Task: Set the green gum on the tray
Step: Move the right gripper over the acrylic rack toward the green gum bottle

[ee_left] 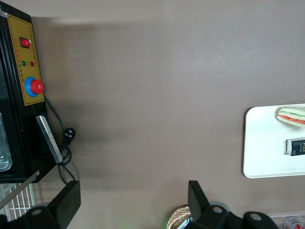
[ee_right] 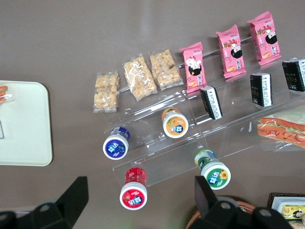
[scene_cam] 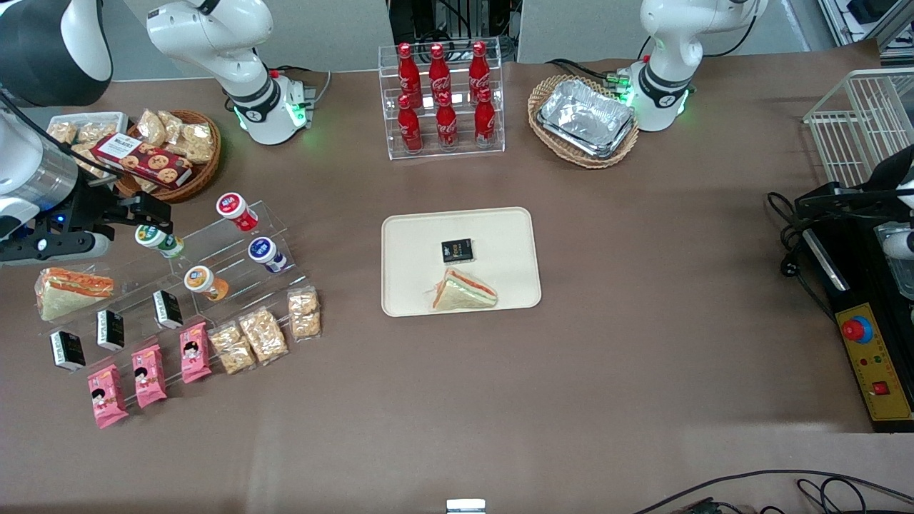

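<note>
The green gum (scene_cam: 158, 240) stands upright on the clear acrylic rack (scene_cam: 235, 268), white cap up; it also shows in the right wrist view (ee_right: 213, 171). The cream tray (scene_cam: 500, 235) sits mid-table and holds a small black packet (scene_cam: 457, 250) and a wrapped sandwich (scene_cam: 464, 291); its rounded corner shows in the right wrist view (ee_right: 24, 129). My right gripper (scene_cam: 146, 208) hovers above the rack's upper step, open and empty. In the right wrist view the gripper (ee_right: 138, 195) has one finger (ee_right: 206, 193) close beside the green gum and the red gum (ee_right: 134, 188) between its fingers.
The rack also holds blue gum (scene_cam: 266, 254), orange gum (scene_cam: 206, 282) and black packets (scene_cam: 168, 308). Pink snack packs (scene_cam: 148, 375) and rice-crisp packs (scene_cam: 263, 334) lie nearer the camera. A biscuit basket (scene_cam: 168, 153), a cola rack (scene_cam: 443, 96) and a foil tray (scene_cam: 585, 118) stand farther away.
</note>
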{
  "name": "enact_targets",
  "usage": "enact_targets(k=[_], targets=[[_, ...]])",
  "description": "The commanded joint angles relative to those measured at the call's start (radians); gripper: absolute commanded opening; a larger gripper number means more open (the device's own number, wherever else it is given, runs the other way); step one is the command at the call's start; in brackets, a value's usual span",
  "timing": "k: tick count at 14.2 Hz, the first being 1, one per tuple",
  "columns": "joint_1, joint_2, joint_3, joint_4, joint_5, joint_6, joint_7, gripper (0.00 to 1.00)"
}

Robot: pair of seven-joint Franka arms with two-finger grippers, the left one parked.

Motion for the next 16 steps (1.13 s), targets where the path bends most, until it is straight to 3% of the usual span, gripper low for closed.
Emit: enact_targets(k=[1,6,11,14,16], targets=[[0.0,0.003,0.004,0.02,0.0,-0.004,0.002,1.0],[-0.015,-0.003,-0.001,0.014,0.003,-0.014,-0.013,1.0],[-0.076,-0.092,-0.004,-0.062,0.001,-0.013,-0.143,1.0],[-0.17,-0.157,-0.015,-0.142,0.001,0.001,-0.254,1.0],[-0.17,-0.263,-0.065,-0.269,-0.005,0.056,-0.284,1.0]])
